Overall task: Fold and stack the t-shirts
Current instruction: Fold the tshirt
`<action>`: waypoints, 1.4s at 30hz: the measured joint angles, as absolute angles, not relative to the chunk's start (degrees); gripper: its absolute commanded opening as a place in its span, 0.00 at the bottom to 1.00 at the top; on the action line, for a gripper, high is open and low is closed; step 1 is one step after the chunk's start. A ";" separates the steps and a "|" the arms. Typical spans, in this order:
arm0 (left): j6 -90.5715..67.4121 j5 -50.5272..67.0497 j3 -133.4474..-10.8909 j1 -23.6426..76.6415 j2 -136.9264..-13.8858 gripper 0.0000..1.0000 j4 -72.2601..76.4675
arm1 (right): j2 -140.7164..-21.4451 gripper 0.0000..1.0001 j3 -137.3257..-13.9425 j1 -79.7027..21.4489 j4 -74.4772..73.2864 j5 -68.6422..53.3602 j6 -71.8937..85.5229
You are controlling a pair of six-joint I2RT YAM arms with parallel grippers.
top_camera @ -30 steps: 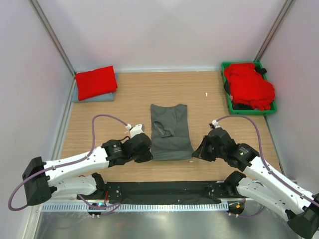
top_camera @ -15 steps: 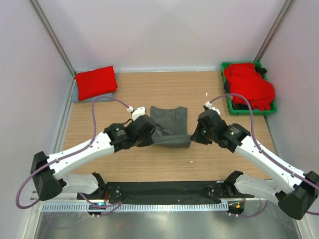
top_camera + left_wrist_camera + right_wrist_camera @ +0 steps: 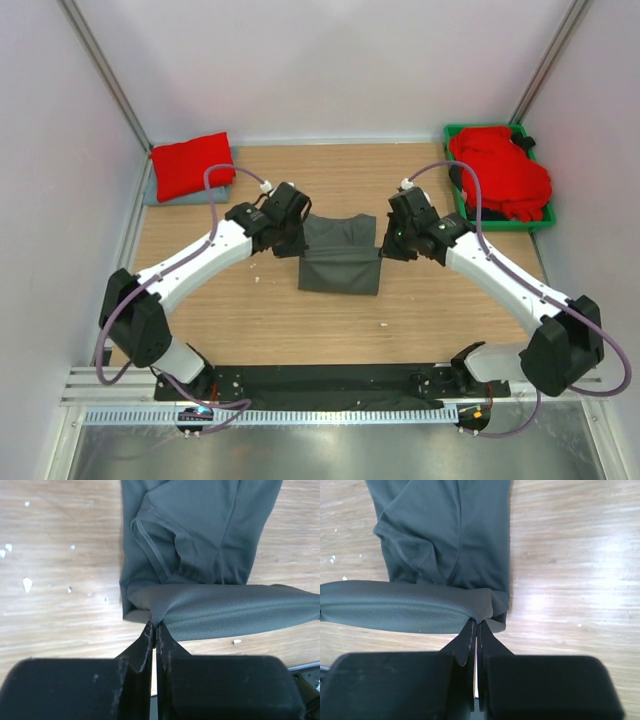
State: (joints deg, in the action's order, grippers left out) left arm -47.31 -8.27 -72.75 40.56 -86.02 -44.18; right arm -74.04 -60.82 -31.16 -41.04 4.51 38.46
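Note:
A dark charcoal grey t-shirt lies on the wooden table, its near hem lifted and folded back over its far half. My left gripper is shut on the hem's left corner. My right gripper is shut on the hem's right corner. The lifted hem stretches between both grippers above the collar part of the grey shirt, which also shows in the right wrist view. A folded red t-shirt lies on a pale blue-grey one at the back left. Several loose red t-shirts fill the green bin.
The green plastic bin stands at the back right corner. White walls and metal posts close in the table on three sides. Small white specks lie on the wood left of the grey shirt.
Both grippers have moved away from the near edge towards the back, carrying the grey shirt's near hem up and over its far half. The shirt now looks about three quarters as long.

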 measured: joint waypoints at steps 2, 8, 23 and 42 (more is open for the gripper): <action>-45.95 -6.96 -74.94 39.31 -88.97 0.00 -44.53 | -76.34 0.01 -62.15 -29.91 -40.73 4.01 37.21; -41.47 -2.92 -90.32 33.34 -103.00 0.02 -47.83 | -89.54 0.03 -72.66 -23.88 -40.12 1.04 32.64; -38.35 7.75 -126.80 16.78 -139.83 0.77 -58.94 | -118.19 0.77 -105.49 -13.65 -40.91 -6.09 24.82; -39.20 7.77 -80.09 28.73 -100.73 0.63 -41.67 | -100.55 0.01 -64.79 -24.29 -17.37 -21.54 33.63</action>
